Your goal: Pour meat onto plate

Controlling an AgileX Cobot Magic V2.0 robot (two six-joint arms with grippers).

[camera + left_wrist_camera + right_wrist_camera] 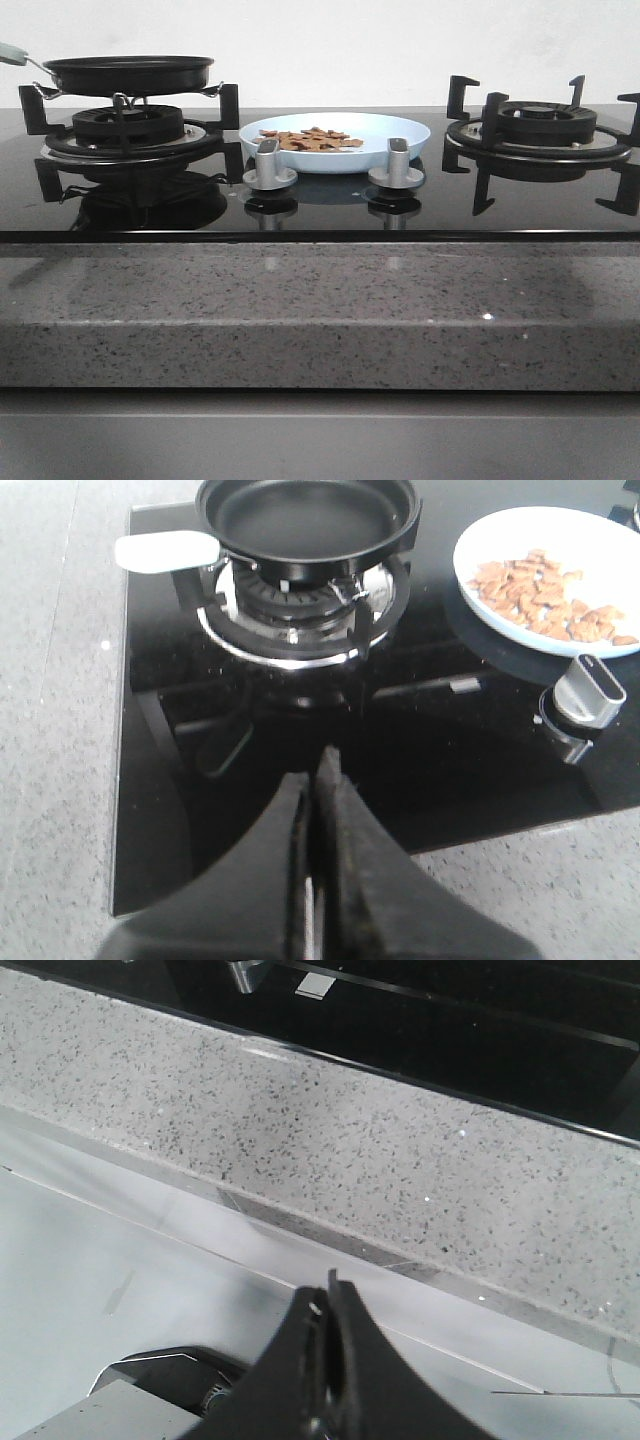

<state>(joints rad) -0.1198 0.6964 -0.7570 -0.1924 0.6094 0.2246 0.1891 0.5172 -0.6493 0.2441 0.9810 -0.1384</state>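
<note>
The pale blue plate (390, 135) sits on the black glass hob between the two burners, behind the two knobs. The orange-brown meat slices (312, 140) lie spread on it; plate (590, 550) and meat (540, 595) also show in the left wrist view. The black frying pan (128, 72) stands empty on the left burner, its pale handle (165, 552) pointing left. My left gripper (318, 770) is shut and empty, above the hob's front edge, in front of the pan. My right gripper (325, 1290) is shut and empty, low in front of the counter. Neither gripper shows in the front view.
Two silver knobs (270, 165) (397, 163) stand in front of the plate. The right burner (540, 125) carries nothing. A speckled grey stone counter edge (320, 310) runs along the front of the hob.
</note>
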